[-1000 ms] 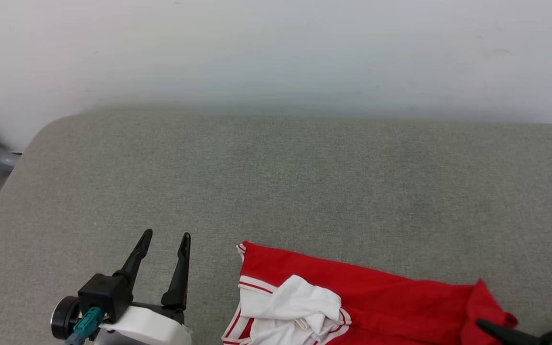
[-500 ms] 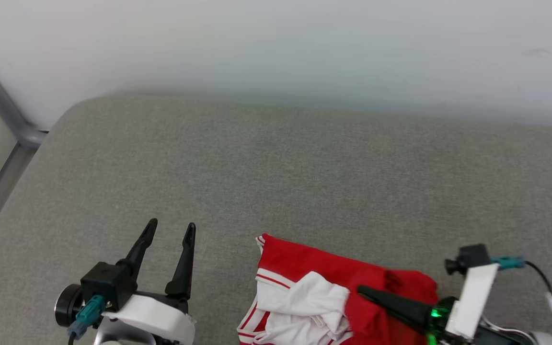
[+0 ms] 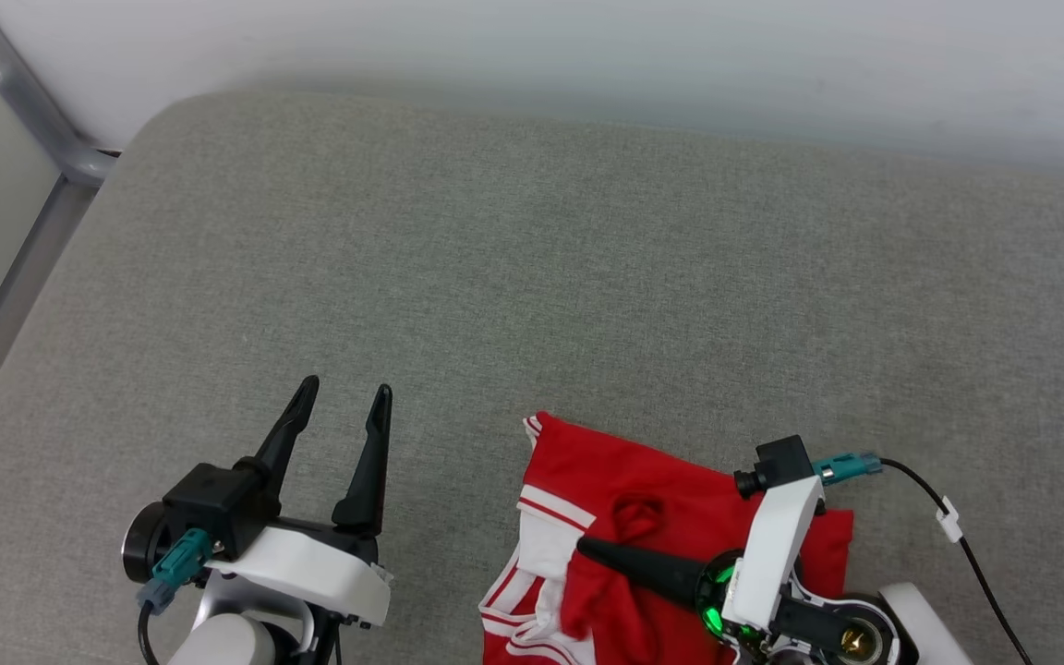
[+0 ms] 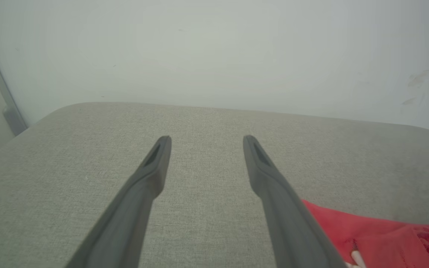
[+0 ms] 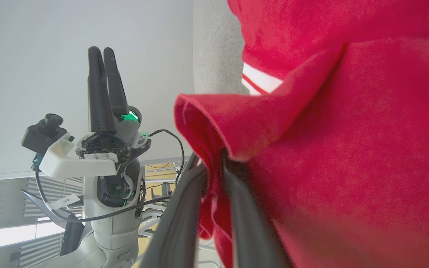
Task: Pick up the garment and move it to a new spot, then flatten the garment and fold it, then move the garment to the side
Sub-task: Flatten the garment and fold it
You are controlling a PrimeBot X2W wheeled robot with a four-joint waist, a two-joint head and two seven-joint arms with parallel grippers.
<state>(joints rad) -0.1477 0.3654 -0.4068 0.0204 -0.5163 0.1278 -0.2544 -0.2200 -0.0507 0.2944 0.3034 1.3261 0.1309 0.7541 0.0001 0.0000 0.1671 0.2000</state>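
Folding looks like the step in hand: my right gripper (image 3: pixel 587 547) is letting go of a red flap of the garment (image 3: pixel 671 480), bunched at the grey cushion's (image 3: pixel 495 277) near edge. My left gripper (image 3: pixel 347 386) hangs apart. Next I'd draw the right one away.

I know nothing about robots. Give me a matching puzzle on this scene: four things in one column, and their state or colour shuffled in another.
Things:
1. left fingers
2. right fingers
3. jersey
4. cushion

States:
A. grey woven surface
B. opening, letting go of a fold of cloth
C. red with white striped trim, bunched up
D. spread apart, holding nothing

Pairs: 1-D, 2-B, 3-C, 4-A
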